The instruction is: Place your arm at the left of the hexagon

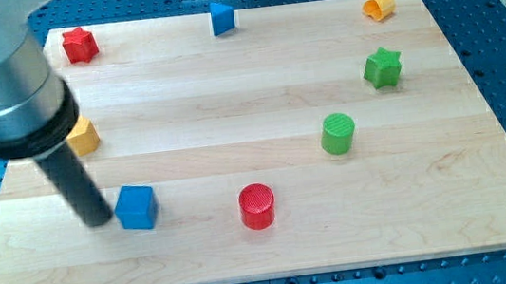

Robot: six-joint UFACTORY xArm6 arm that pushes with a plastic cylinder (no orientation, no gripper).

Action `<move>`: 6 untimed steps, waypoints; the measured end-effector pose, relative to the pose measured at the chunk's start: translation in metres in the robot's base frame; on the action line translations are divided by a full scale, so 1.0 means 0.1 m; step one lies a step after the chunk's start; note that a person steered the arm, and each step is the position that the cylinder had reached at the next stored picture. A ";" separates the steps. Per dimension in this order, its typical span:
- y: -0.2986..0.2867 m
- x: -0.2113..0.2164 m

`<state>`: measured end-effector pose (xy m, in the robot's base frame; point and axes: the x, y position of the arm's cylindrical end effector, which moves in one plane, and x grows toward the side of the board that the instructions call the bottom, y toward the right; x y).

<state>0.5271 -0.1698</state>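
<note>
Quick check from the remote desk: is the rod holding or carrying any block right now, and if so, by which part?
Nothing is held; the rod only pushes. My tip stands on the board just to the view's left of the blue cube, close beside it; contact cannot be told.

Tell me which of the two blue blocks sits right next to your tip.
The blue cube near the view's bottom left. My tip stands just to its left, nearly touching. The other blue block lies far off at the view's top edge.

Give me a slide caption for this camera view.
My tip rests just left of the blue cube, below the partly hidden yellow hexagon.
</note>
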 end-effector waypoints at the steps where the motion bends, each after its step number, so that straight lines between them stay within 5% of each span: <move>1: -0.46 0.40; 2: 0.02 0.77; 3: 0.41 0.24; 4: 0.16 0.20; 5: -0.52 0.75; 6: -1.18 0.10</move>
